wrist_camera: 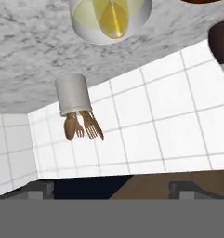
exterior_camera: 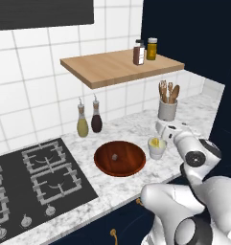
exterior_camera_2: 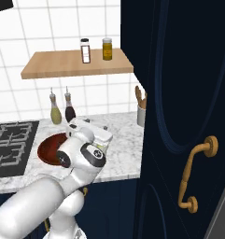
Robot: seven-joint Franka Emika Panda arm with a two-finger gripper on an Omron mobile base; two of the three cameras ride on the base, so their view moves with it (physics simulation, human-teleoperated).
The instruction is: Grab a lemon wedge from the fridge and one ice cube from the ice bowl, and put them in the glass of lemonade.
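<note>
One lemon wedge [wrist_camera: 111, 16] seemingly lay in your glass of lemonade [exterior_camera: 156, 147]; your gripper [exterior_camera: 161, 128] stood wide, empty. Next, the ice cube [exterior_camera: 115, 156], at nine o'clock.

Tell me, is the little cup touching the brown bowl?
Apart. The left base view shows a strip of marble counter between the cup of lemonade and the wooden bowl.

Non-task clutter on and above the marble counter [exterior_camera: 121, 186].

Gas hob [exterior_camera: 30, 179] at left; two oil bottles [exterior_camera: 82, 122] upright by the tiled wall; grey utensil crock [exterior_camera: 167, 109] with wooden utensils near the right end; wooden shelf [exterior_camera: 107, 69] above carrying two jars [exterior_camera: 139, 53]; navy cabinet door with gold handle [exterior_camera_2: 193, 172] at right.
</note>
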